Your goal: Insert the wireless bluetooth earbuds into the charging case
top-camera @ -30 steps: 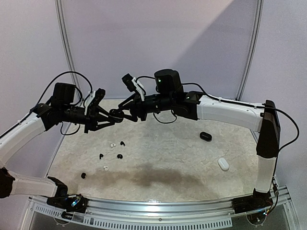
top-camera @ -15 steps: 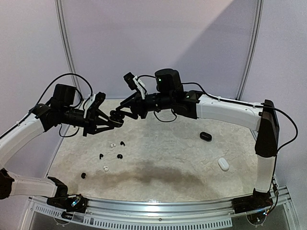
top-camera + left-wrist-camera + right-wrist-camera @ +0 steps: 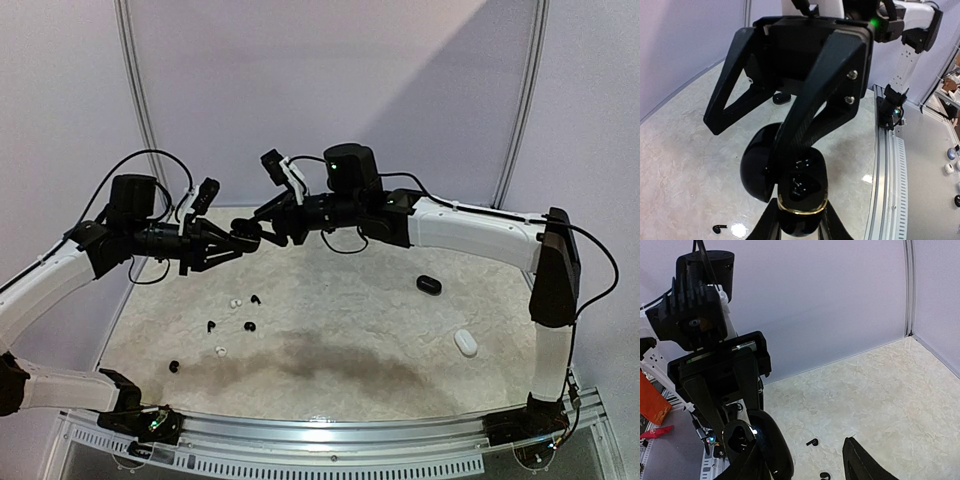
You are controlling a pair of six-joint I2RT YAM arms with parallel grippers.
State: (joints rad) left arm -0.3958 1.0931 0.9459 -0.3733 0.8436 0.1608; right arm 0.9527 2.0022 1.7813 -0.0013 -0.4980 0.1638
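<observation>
Since a second ago, left gripper (image 3: 799, 227) is sitting slightly further toward 3 o'clock and flatter, tighter against right gripper (image 3: 802, 460). Left jaws are clamping the base of the open black charging case (image 3: 802, 192), holding it in the air, lid hanging open at its 9 o'clock in the left wrist view. Right jaws are standing wide apart, one finger (image 3: 810, 115) touching the case by the lid, nothing visibly gripped. Cannot tell whether a bud is sitting in the wells. Earbuds (image 3: 249, 326), four black and two white, are lying loose on the table (image 3: 350, 330) at 6 o'clock of the held case in the top view. Closed black case (image 3: 428, 284) is resting at the table's 3 o'clock, white case (image 3: 465, 343) at 4 o'clock, apart.
</observation>
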